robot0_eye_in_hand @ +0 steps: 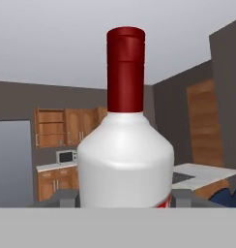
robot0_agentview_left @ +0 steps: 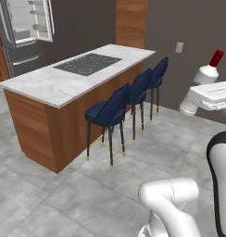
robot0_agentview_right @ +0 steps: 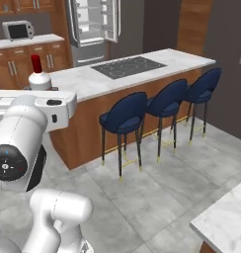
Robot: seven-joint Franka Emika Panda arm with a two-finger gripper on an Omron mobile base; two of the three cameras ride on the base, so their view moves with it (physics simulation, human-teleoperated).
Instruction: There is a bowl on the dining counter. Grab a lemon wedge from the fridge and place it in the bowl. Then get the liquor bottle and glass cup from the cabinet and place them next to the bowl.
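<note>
Ahead of the fingers, three blue stools (robot0_agentview_left: 128, 99) stand by a marble island (robot0_agentview_left: 64, 83) with a black cooktop (robot0_agentview_left: 87, 64). Farther off, the fridge (robot0_agentview_left: 24, 28) stands open over the grey tile floor (robot0_agentview_left: 64, 194). The fingers (robot0_eye_in_hand: 125, 198) grip the liquor bottle (robot0_eye_in_hand: 125, 145), upright and high above the floor.

No legible text, label or number anywhere; the liquor bottle (robot0_eye_in_hand: 125, 160) shows a white body with part of a red marking low on it.

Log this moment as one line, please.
phase: carrying | gripper: shut on liquor bottle, upright | fridge: doors open | surroundings: cooktop island, blue stools
</note>
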